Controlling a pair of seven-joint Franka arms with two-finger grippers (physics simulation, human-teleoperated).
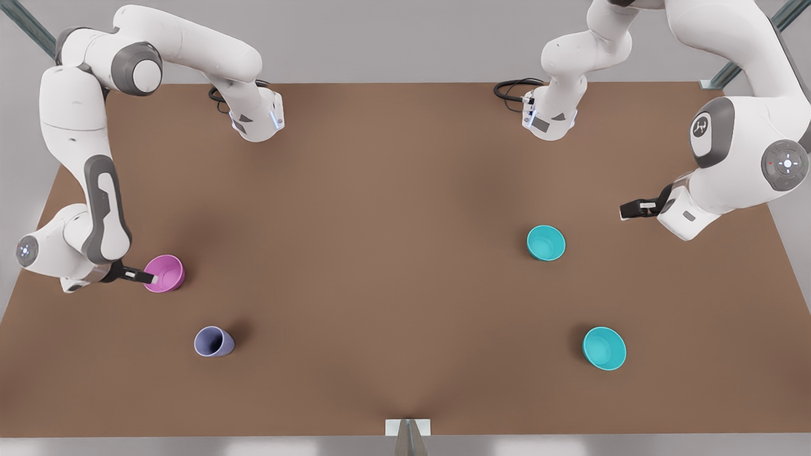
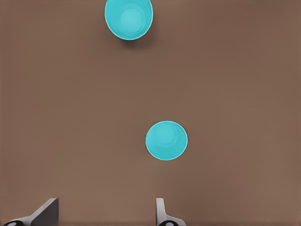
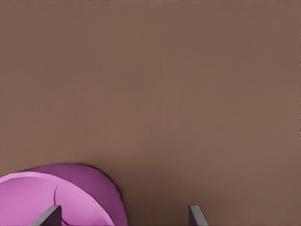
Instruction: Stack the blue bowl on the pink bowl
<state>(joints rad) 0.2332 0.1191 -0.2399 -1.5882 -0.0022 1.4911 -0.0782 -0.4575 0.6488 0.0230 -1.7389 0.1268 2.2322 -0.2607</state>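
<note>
Task barely begun: nothing stacked. Left gripper point(image 1: 633, 209) spread wide and empty, hovering at about 2 o'clock of the nearer blue bowl point(image 1: 546, 242), well apart; second turquoise bowl point(image 1: 604, 348) sits at 5 o'clock of the first. Right gripper point(image 1: 142, 276) at the pink bowl point(image 1: 165, 273), fingers parted, one over its rim, not clenched. Lavender cup point(image 1: 213, 342) untouched. Left: grasp, carry, stack.

lavender cup point(image 1: 214, 342) (upright) on brown table point(image 1: 380, 253)
</note>
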